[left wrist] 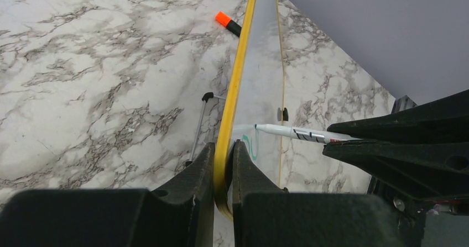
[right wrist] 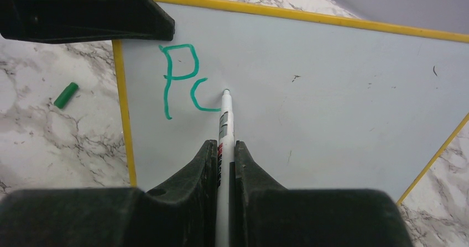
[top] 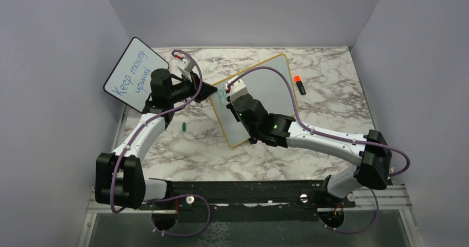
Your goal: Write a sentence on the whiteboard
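I see my left gripper (left wrist: 224, 154) pinching the yellow edge of the whiteboard (top: 272, 87), tilted up on the table (top: 332, 109), where the sentence (right wrist: 166, 87) reads only a green "Pc", and my right gripper (right wrist: 224, 147) clamping a marker (right wrist: 225, 117), tip touching the board beside that.

Black-framed board (top: 134, 67) by left wall (top: 55, 64); orange-capped marker (top: 299, 84), green cap (top: 183, 127) lying on marble table (top: 332, 103).

Marble-look bench (top: 332, 75), closed in on three sides.
Its white top is veined with grey; a pale lilac-grey back wall (top: 243, 15), left wall (top: 50, 92) and right wall (top: 420, 64) stand around it under soft, even light.
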